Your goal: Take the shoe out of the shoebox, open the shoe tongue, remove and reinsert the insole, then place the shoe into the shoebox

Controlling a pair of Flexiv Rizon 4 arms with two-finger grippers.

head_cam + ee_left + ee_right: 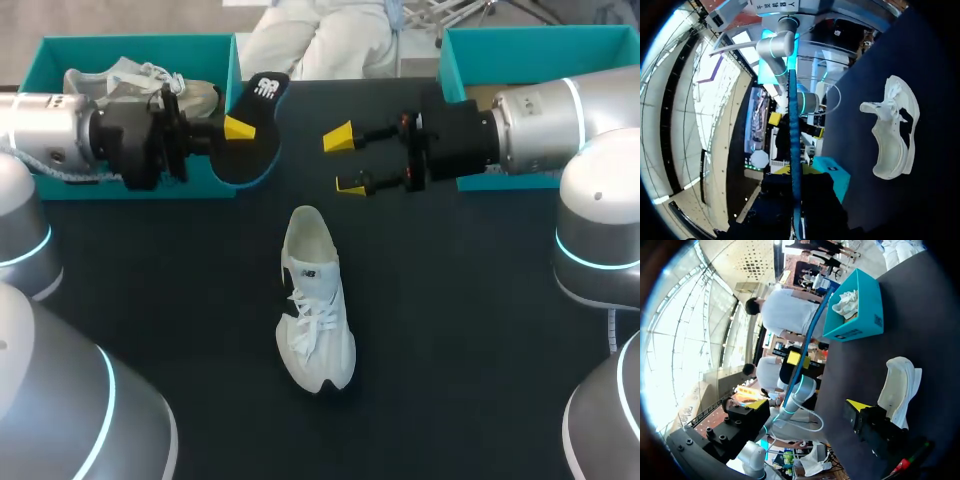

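table: a dark, matte table (480,330) with a teal box at each far corner.
shoe: a white laced shoe (315,315) lies out of the boxes in the middle of the table, sole down, heel toward the far side and toe toward the near edge, touched by neither arm.
insole: a black insole (255,130) with a white mark at its heel end is out of the shoe, held up in the air just beside the inner corner of the left shoebox (140,45).
left gripper: the left gripper (238,128) is clamped on the insole; its wrist view shows the insole edge-on as a thin strip between the fingers.
right gripper: the right gripper (345,162) hangs over the table beyond the shoe's heel, facing the insole, yellow tips spread apart and holding nothing.
left shoebox: a second shoe (130,80), pale with laces, lies inside.
right shoebox: the right shoebox (520,40) sits behind the right arm; i cannot see its inside.
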